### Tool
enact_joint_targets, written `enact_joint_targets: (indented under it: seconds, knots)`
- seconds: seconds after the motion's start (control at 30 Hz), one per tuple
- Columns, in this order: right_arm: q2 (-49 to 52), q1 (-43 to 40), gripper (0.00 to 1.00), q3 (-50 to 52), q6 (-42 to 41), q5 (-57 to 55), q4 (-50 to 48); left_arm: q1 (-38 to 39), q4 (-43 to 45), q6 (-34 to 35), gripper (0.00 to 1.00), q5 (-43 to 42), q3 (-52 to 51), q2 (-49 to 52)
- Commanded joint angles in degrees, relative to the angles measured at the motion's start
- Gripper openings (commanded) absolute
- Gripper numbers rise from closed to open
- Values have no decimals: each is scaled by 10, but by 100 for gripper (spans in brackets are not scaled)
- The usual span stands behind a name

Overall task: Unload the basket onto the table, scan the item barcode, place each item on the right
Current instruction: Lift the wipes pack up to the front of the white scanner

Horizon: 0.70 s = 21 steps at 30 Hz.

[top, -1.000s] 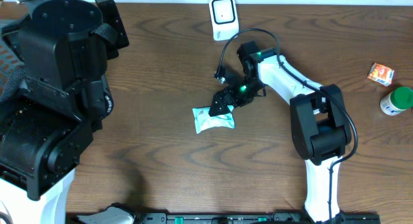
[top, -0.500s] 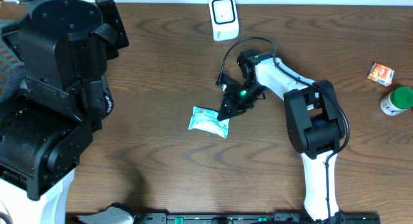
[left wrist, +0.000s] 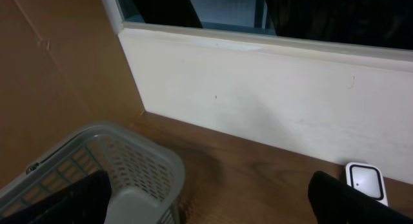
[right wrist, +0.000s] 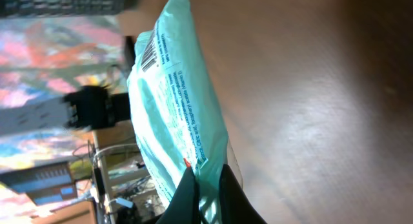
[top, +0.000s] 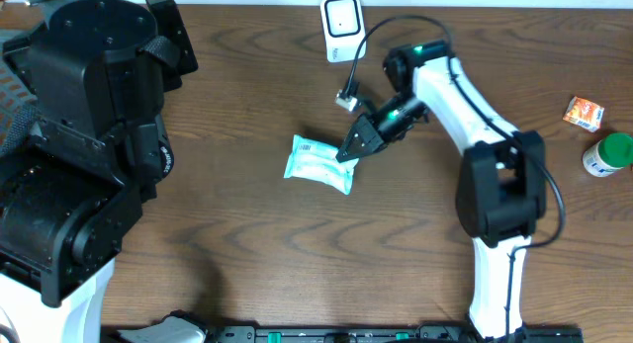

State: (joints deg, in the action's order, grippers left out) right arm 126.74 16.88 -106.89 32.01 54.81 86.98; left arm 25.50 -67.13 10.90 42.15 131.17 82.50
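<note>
pouch: teal-and-white pouch near the middle of the surface, long side running left to right, slightly tilted
pouch contact: the right wrist view shows the pouch's printed face with the room behind it; it looks raised, but cannot tell if any part touches the surface
barcode: black bars printed on the pouch end farthest from the grip; print lines run along the pouch below it
right gripper: right gripper at the pouch's right end; jaws closed down tight, pinching the thin edge of the pouch
right fingers: dark tips at the bottom of the wrist view, with pouch film squeezed between them
right arm: white arm reaches from its base at the front right, up and over to the left; black cable loops above it
scanner: white scanner upright at the far edge of the surface, well apart from the pouch, behind it and a bit to the right; also seen low right in the left wrist view
left gripper: left gripper has jaws spread wide, holding nothing; only dark finger parts show at the bottom corners
left arm: big black arm fills the left side of the overhead view, far from the pouch
basket: grey mesh basket under the left wrist camera, beside a white wall
bottle: white bottle with green cap at the right edge
orange packet: small orange packet just behind the bottle, apart from it
</note>
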Motion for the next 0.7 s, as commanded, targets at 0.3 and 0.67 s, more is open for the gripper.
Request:
enact_joint_targets:
  seconds: [0.3,0.67]
  knots:
    - [-161,0,2,-12,148,-35,37,-3,-2,7,98,3,3,-5]
    - [-216,3,2,-6,-3,-127,-49,-3,-2,7,98,3,3,-5]
